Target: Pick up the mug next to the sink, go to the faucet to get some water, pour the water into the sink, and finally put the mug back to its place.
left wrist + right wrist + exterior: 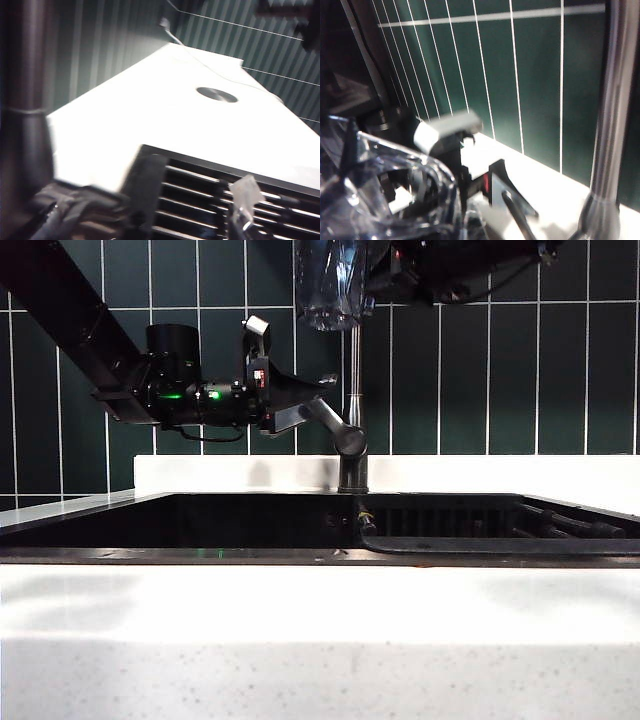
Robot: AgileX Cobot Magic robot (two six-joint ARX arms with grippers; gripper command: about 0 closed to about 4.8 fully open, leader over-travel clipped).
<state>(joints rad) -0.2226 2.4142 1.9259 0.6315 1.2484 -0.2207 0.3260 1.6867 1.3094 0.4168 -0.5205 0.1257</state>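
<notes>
The clear glass mug (333, 285) hangs at the exterior view's top edge, just left of the faucet (354, 370) pipe. My right gripper (400, 270) is shut on it from the right. In the right wrist view the mug (385, 190) fills the near corner and hides the fingers, with the faucet (612, 100) pipe beyond. My left gripper (300, 400) is open at the faucet's lever handle (330, 425); contact cannot be told. In the left wrist view the left gripper (195, 200) is blurred, above the sink (200, 200) rack. The black sink (180, 525) lies below.
A white speckled counter (300, 640) runs along the front and a white ledge (500, 472) runs behind the basin. Dark green wall tiles (560, 370) stand close behind. The ribbed rack (480, 520) fills the sink's right part. A round metal disc (216, 94) sits in the counter.
</notes>
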